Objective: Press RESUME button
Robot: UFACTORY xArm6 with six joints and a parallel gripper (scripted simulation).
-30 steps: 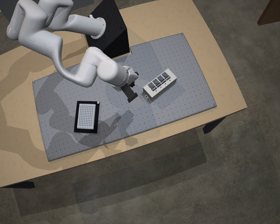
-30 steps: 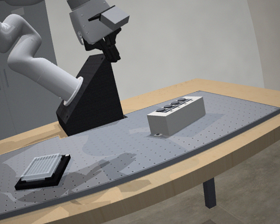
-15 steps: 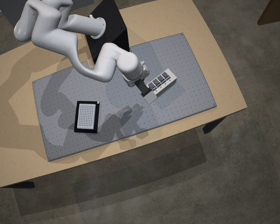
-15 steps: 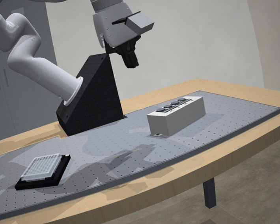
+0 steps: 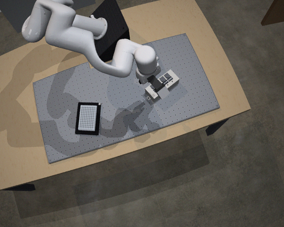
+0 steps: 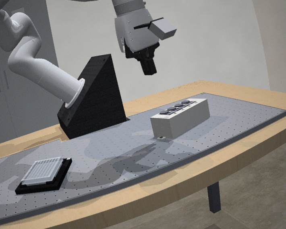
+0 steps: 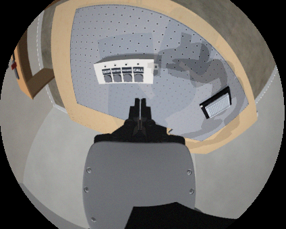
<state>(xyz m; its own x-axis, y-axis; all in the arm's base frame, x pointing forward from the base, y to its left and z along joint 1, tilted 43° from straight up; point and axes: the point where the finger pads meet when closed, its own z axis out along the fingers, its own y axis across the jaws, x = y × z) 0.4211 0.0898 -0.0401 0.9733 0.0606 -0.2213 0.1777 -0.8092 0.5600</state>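
High above the grey perforated breadboard point(image 6: 229, 111), the gripper point(image 6: 149, 68) hangs with its two dark fingers pressed together, pointing down and holding nothing. It touches nothing either: open air lies between its tips and the PANEL point(image 6: 180, 118) below. In the top view the wrist covers the near-arm part of the PANEL point(image 5: 163, 86), so the gripper stands roughly over the box's row of buttons, well above them.

The PANEL is a pale rectangular box fixed on the breadboard, with four dark round push buttons point(image 6: 175, 107) in a row along its top. In the wrist view the four buttons point(image 7: 125, 74) show as dark squares with small printed names and lamps beyond them; the names are too small to read, so which one is RESUME cannot be told. No lamp looks lit.

Well apart from the PANEL, on the other side of the breadboard, the clear 96-well plate E01 point(image 6: 42, 171) sits flat in the black plate nest N1 point(image 6: 63, 174). The arm's black wedge-shaped pedestal point(image 6: 106, 103) stands behind, at the breadboard's far edge on the wooden table point(image 6: 183, 183). Nothing stands between the gripper and the buttons
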